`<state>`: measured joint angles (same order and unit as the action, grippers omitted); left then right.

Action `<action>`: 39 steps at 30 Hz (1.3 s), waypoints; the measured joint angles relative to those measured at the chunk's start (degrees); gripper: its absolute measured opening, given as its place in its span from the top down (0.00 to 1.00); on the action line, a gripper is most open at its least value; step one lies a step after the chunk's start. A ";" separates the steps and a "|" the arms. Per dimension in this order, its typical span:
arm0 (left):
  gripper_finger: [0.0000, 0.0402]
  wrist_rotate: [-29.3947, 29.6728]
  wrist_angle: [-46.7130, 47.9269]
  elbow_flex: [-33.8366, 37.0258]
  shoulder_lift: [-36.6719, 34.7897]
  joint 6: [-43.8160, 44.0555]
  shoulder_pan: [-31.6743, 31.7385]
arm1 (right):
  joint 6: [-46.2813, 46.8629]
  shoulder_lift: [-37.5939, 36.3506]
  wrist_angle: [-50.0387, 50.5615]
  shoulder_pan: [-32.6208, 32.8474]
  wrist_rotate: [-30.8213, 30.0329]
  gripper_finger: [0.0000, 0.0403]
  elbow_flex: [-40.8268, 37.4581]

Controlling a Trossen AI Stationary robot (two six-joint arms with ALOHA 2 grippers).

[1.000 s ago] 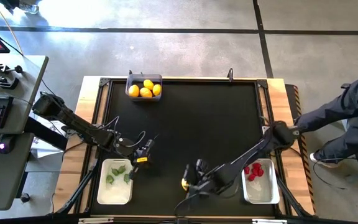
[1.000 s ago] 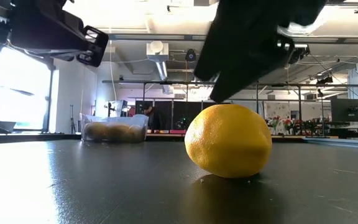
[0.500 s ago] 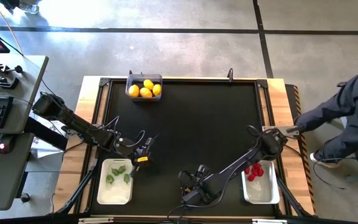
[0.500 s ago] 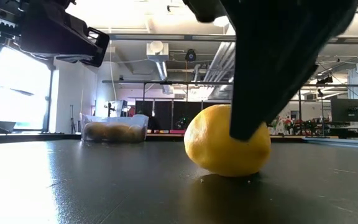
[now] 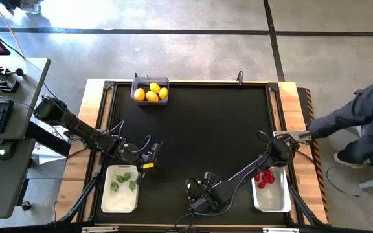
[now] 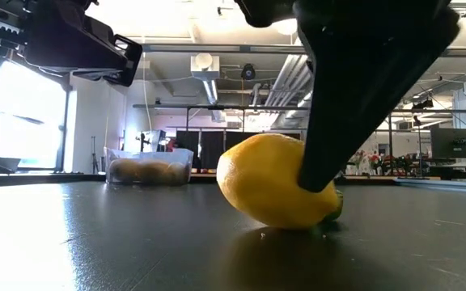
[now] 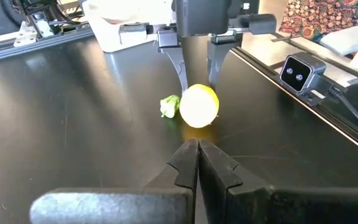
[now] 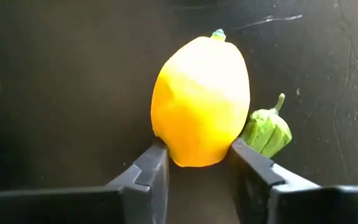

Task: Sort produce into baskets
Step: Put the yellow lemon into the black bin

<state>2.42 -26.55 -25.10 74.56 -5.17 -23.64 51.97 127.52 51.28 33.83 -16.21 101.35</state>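
Black table [image 5: 206, 129] mostly bare mid-field; near edge, right gripper [image 8: 196, 163] fingers pinch a smooth yellow lemon [image 8: 201, 119], left gripper [image 7: 197, 155] fingers pressed together.

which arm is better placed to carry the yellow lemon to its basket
Right. The right gripper already has its fingers on both sides of the yellow toy lemon at the table's near edge. The left gripper is shut, beside the white bin of green pieces.

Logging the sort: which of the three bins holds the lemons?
The dark grey bin at the table's far edge; one near-edge white bin holds green pieces, the other red.
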 joint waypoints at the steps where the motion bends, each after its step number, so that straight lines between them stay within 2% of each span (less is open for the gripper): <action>1: 1.00 0.00 0.02 0.00 0.00 0.00 0.00 | -0.29 0.00 -0.14 -0.08 -0.06 0.72 -0.12; 13: 1.00 0.01 0.08 0.00 0.00 0.02 0.00 | -6.19 0.00 0.62 -1.33 -0.85 0.74 0.18; 17: 0.99 4.86 1.15 -0.02 0.00 0.46 -0.02 | -10.89 -0.21 1.80 -2.76 -2.97 0.74 0.89; 20: 0.96 5.67 3.31 -0.02 0.00 0.50 0.00 | -14.91 -0.58 2.30 -4.08 -5.83 0.74 0.91; 27: 0.78 5.66 4.16 -0.04 0.15 8.47 -0.44 | -25.18 -0.66 0.68 -7.29 -13.73 0.74 0.91; 34: 0.52 8.08 4.72 -0.04 0.15 13.13 -0.46 | -33.31 -0.66 -7.09 -8.94 -14.08 0.74 0.93; 39: 0.39 9.44 4.98 -0.04 0.17 13.61 -0.44 | -36.94 -0.68 -11.43 -9.12 -15.38 0.74 0.97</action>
<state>11.86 -21.56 -25.15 74.74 8.44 -24.08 15.03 126.85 39.85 24.71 -31.59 102.32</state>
